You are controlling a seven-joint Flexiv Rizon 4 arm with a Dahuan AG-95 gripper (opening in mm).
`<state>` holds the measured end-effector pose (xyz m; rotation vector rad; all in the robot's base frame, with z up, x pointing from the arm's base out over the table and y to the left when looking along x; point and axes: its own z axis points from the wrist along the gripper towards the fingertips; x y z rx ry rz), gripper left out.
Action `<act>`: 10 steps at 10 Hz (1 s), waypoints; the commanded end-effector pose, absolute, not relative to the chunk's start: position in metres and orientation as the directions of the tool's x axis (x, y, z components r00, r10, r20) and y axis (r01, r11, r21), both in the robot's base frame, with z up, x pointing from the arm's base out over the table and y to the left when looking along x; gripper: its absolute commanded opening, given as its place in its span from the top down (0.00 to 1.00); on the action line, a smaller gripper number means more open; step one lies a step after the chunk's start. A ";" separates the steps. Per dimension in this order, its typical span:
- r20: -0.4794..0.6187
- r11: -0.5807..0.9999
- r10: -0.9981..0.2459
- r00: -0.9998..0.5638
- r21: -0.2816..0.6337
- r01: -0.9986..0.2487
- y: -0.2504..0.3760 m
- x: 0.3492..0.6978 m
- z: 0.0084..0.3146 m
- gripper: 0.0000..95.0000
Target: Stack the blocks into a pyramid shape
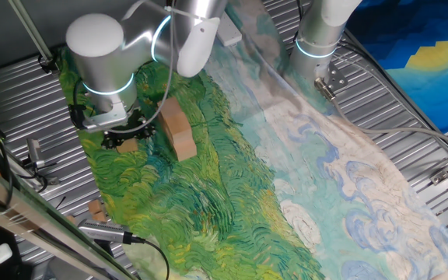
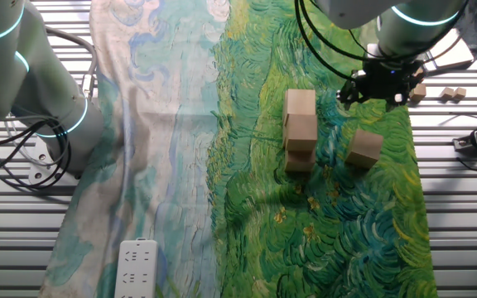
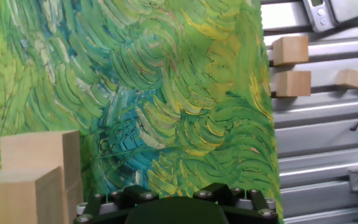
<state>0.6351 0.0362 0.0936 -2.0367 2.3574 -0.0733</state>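
Hand view shows two blocks [image 3: 33, 171] at lower left on the green painted cloth [image 3: 166, 93], one stacked-looking mass with a nearer cube in front; two more blocks [image 3: 289, 50] sit off the cloth on the slatted metal table [image 3: 316, 162] at upper right, one above the other in frame, and two much smaller tan scraps [image 3: 357, 77] lie just right of them.

Other fixed view: a row of blocks [image 2: 300, 130] sits mid-cloth, touching end to end, roughly three visible, exact count hard to tell. A single block [image 2: 363, 148] stands apart to its right, still on the cloth. One more block [image 2: 418, 93] lies at the cloth edge by the gripper, scraps [image 2: 452, 93] beside it on the table.

One fixed view: the row shows as a tan cluster [image 1: 176, 129] right of the gripper; another block [image 1: 127, 145] sits partly hidden under the gripper.

Gripper [image 2: 385, 93] hangs low over the cloth's far edge, near the loose block, apart from the row. Fingers are dark and spread open, nothing visibly gripped.

Second robot base [image 1: 322, 31] stands off the cloth. White power strip [image 2: 137, 269] lies on the cloth's pale end.
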 end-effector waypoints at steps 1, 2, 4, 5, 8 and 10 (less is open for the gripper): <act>0.003 0.207 -0.978 -0.207 0.003 -0.978 0.037 0.636 0.094 0.20; 0.018 0.223 -0.975 -0.223 -0.009 -0.975 0.037 0.636 0.094 0.20; 0.023 0.315 -0.949 -0.315 -0.007 -0.949 0.037 0.636 0.094 0.20; 0.031 0.322 -0.946 -0.322 -0.013 -0.947 0.037 0.636 0.094 0.20; 0.031 0.321 -0.946 -0.321 -0.024 -0.947 0.037 0.636 0.094 0.20; 0.024 0.315 -0.949 -0.316 -0.021 -0.949 0.039 0.636 0.093 0.20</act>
